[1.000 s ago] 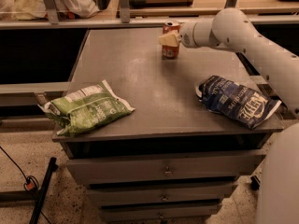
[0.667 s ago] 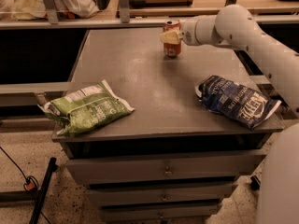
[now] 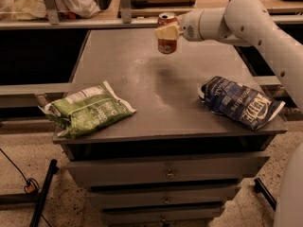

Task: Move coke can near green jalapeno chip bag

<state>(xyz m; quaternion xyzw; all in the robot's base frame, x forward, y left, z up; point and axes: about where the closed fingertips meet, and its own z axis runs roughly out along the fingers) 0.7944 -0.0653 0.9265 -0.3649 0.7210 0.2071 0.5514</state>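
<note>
Fingers (image 3: pixel 163 32) pinch coke can (image 3: pixel 166 46) around its mid-body, one pale pad across the front. Gripper (image 3: pixel 166 32) sits at approx 12 o'clock over the table (image 3: pixel 156 86), arm (image 3: pixel 246 20) coming in from 2 o'clock. Can is upright, long axis vertical, silver top up, and looks raised off the surface w/ a faint shadow under it. Green jalapeno chip bag (image 3: pixel 87 110) lies flat at 8 o'clock near the front-left edge, long axis roughly L-R, white panel along its far side; well apart from can. Dark blue chip bag (image 3: pixel 241 103) lies flat at 4 o'clock. Drawers (image 3: pixel 168 174) under the table are shut; contents not visible.
</note>
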